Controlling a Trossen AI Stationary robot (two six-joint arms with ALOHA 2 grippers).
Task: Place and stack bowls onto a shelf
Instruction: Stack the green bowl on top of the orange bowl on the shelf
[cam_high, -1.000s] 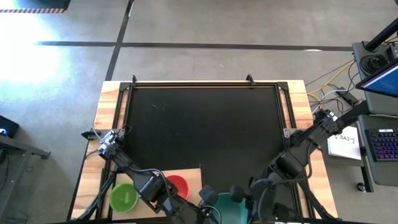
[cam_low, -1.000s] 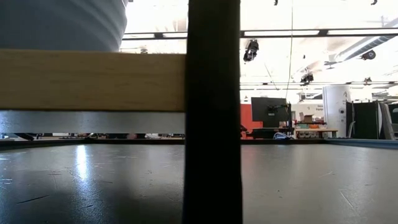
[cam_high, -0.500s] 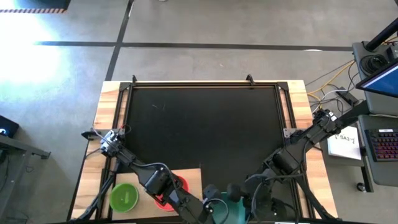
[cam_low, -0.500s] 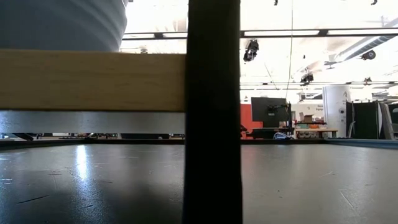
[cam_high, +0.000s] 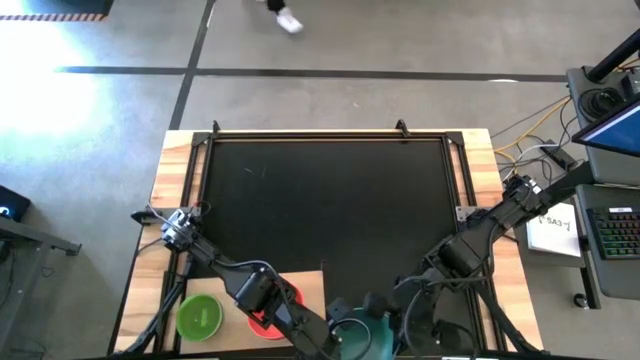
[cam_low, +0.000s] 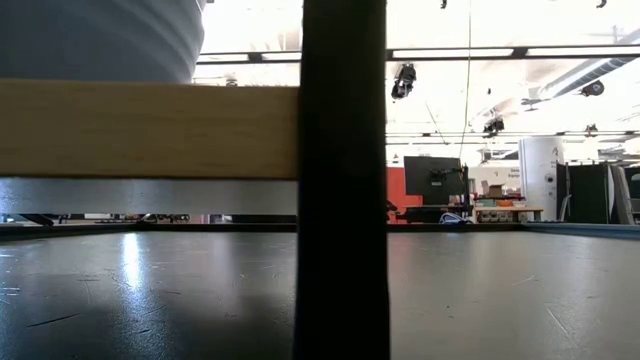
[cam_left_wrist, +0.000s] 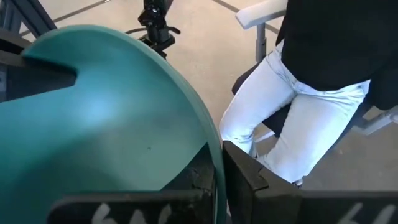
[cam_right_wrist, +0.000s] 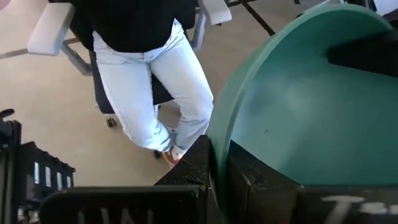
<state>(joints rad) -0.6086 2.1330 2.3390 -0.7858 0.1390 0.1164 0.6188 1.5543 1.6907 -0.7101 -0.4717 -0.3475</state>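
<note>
The teal bowl (cam_high: 362, 340) is at the table's near edge, between my two grippers. My left gripper (cam_high: 338, 322) is shut on its left rim and my right gripper (cam_high: 385, 318) is shut on its right rim. Each wrist view shows the teal bowl (cam_left_wrist: 106, 124) (cam_right_wrist: 311, 106) filling about half the frame, with the other arm's finger on the opposite rim. A red bowl (cam_high: 272, 306) sits on the light-wood shelf (cam_high: 305, 285). A yellow-green bowl (cam_high: 198, 317) rests left of it. In the low view a slate-blue bowl (cam_low: 100, 40) stands on the shelf board (cam_low: 150, 130). My left gripper pinches the teal bowl's rim (cam_left_wrist: 214, 163) on its left side, one finger (cam_left_wrist: 200, 182) inside the wall and one (cam_left_wrist: 245, 174) outside. Whether the bowl is clear of the table cannot be told. My right gripper pinches the opposite rim (cam_right_wrist: 219, 146), one finger (cam_right_wrist: 249, 174) inside the bowl and one (cam_right_wrist: 196, 165) outside it.
The black mat (cam_high: 330, 200) spreads from the middle to the far edge. A black post (cam_low: 343, 180) stands in front of the low camera. A seated person (cam_left_wrist: 298, 93) is just beyond the near edge. A laptop and keyboard (cam_high: 615, 230) lie off the right side.
My left gripper has moved toward the table's right edge, away from the red bowl and up to the teal bowl's left rim. The red bowl stays on the shelf.
</note>
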